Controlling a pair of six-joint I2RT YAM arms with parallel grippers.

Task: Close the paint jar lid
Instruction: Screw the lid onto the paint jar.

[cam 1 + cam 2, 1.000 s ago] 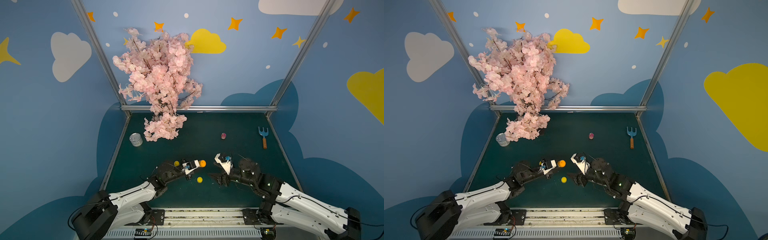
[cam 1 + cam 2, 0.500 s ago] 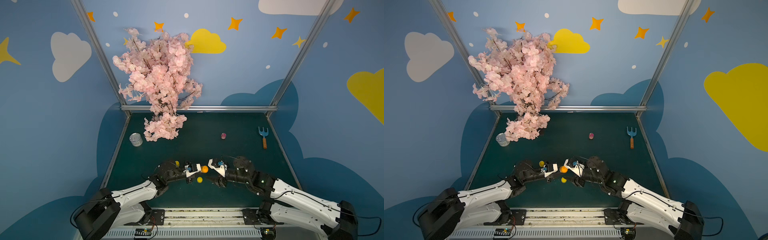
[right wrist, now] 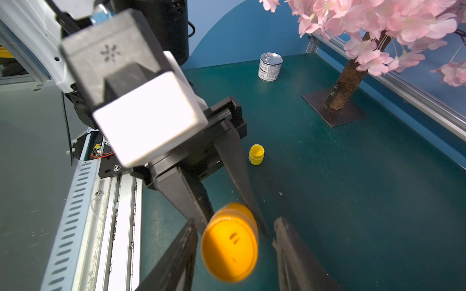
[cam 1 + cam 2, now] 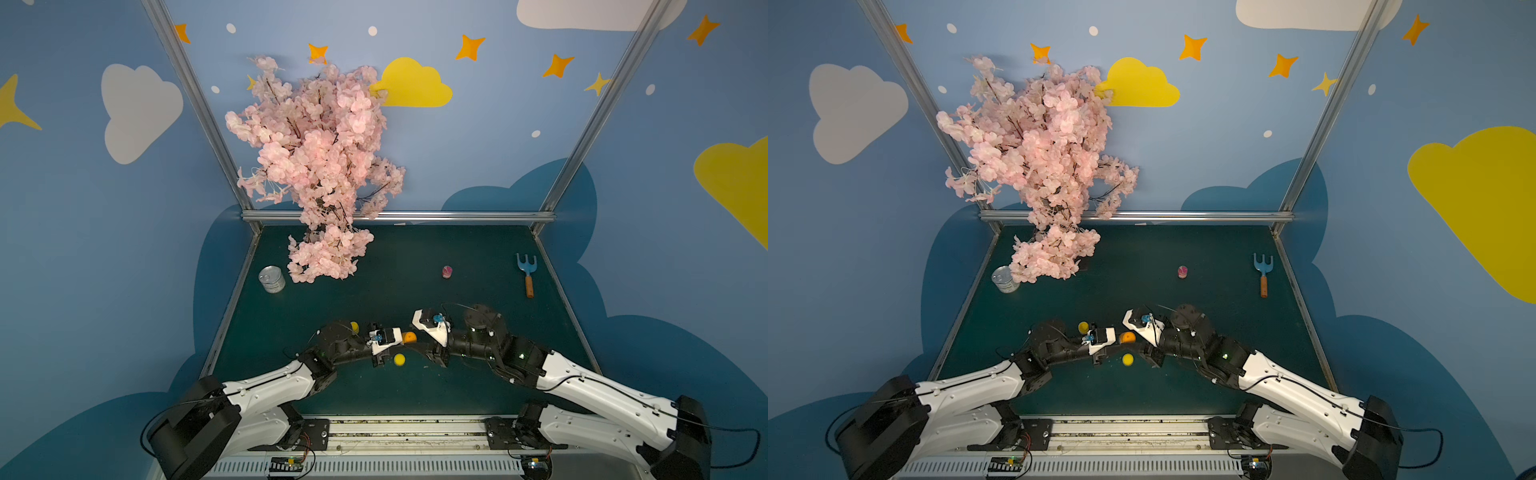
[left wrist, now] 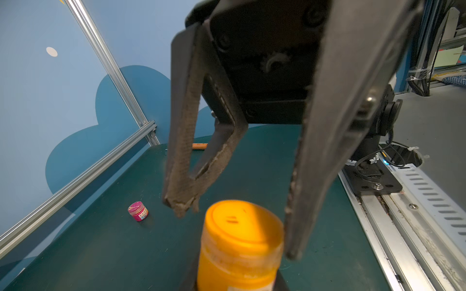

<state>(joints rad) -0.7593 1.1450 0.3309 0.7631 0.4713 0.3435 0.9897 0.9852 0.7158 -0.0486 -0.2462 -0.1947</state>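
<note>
In both top views the orange paint jar (image 4: 409, 337) is showing only as a small spot between the two wrists, over the near part of the green table (image 4: 478, 257), and no fingers are showing there. The right wrist view is showing the left gripper (image 3: 235, 228) pinching the jar's body, its fingers (image 3: 239, 181) pressing tight on either side. The lid (image 3: 228, 244) is sitting on the jar's mouth, facing that camera. The right gripper (image 5: 237, 230) is standing partly open and holding nothing, its fingers (image 3: 297, 257) straddling the lid with gaps on both sides. In the left wrist view one finger (image 5: 310, 176) is lying just beside the lid's rim, and I cannot tell whether it is touching.
</note>
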